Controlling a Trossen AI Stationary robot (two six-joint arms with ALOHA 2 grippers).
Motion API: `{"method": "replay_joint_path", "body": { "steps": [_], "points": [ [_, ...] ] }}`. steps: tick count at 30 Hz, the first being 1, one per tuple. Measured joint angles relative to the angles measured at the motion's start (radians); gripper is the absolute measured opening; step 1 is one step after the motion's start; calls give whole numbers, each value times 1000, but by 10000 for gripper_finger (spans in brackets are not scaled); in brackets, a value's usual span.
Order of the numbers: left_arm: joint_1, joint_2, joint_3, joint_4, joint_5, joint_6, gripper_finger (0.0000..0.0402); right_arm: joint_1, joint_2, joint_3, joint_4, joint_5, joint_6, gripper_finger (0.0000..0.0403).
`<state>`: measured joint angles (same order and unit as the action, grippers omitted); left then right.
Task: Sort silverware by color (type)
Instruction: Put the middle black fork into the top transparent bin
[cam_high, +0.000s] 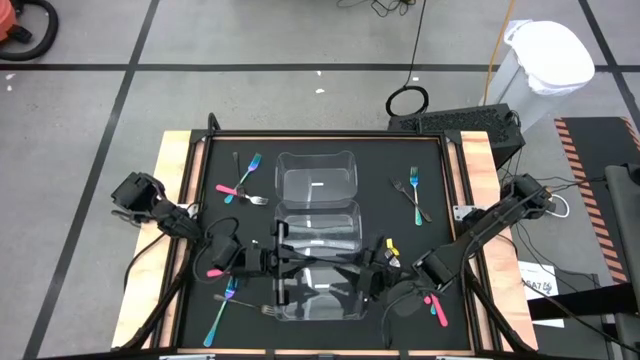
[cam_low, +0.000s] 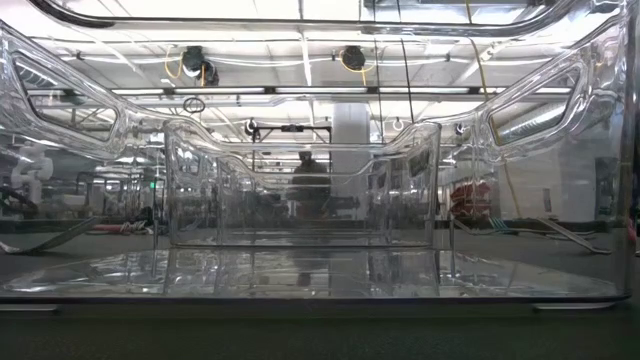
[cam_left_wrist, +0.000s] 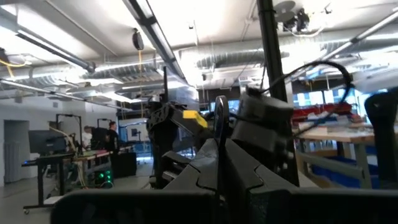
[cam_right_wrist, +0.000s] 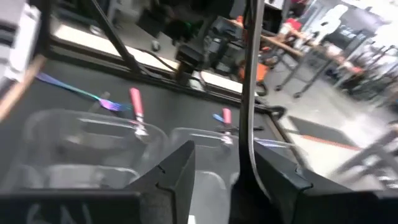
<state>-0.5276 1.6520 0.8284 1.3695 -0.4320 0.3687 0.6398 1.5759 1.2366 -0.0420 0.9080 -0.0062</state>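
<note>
1. We see three clear rectangular plastic containers in a row down the middle of the black mat: the far container, the middle container and the near container. Their walls are thin and glossy with rounded corners.
2. The forks lie scattered around the middle container. On its far left, a pink-handled fork crosses a teal-handled fork. On its far right, another teal-handled fork lies beside a dark metal fork.
3. On its near left lie a blue fork and a pink handle; on its near right lies a pink fork.
4. The left gripper sits at the near left edge of the middle container. Its wrist view shows the dark fingers pressed on a thin dark metal piece; we cannot identify it.
5. The right gripper sits at the near right edge of the middle container, open and holding nothing.
6. We find no readable writing on the containers or forks.
</note>
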Motion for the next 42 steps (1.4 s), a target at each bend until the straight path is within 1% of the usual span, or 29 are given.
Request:
{"method": "replay_joint_path", "body": {
  "steps": [6,11,14,18,23,25,28,31,42],
  "points": [
    [4,0,0,-3,70,2,4,3,-19,0,-74,-48,94,143],
    [5,-2,0,-22,92,5,4,3,-19,0,-131,-58,119,148],
    [9,-2,0,-32,121,5,4,2,-19,0,-135,-104,126,144],
    [22,-19,0,-88,151,-22,4,2,-19,0,-135,-155,126,135],
    [41,-62,0,-189,220,-69,4,2,-19,0,-135,-158,126,124],
    [45,-79,0,-220,245,-72,4,2,-19,0,-135,-166,126,118],
    [43,-91,0,-248,249,-73,4,2,-19,0,-134,-209,127,104],
    [43,-95,0,-257,250,-75,4,2,-19,0,-135,-229,126,89],
    [43,-95,0,-261,254,-72,4,-2,-19,0,-135,-215,127,21]
  ]
}}
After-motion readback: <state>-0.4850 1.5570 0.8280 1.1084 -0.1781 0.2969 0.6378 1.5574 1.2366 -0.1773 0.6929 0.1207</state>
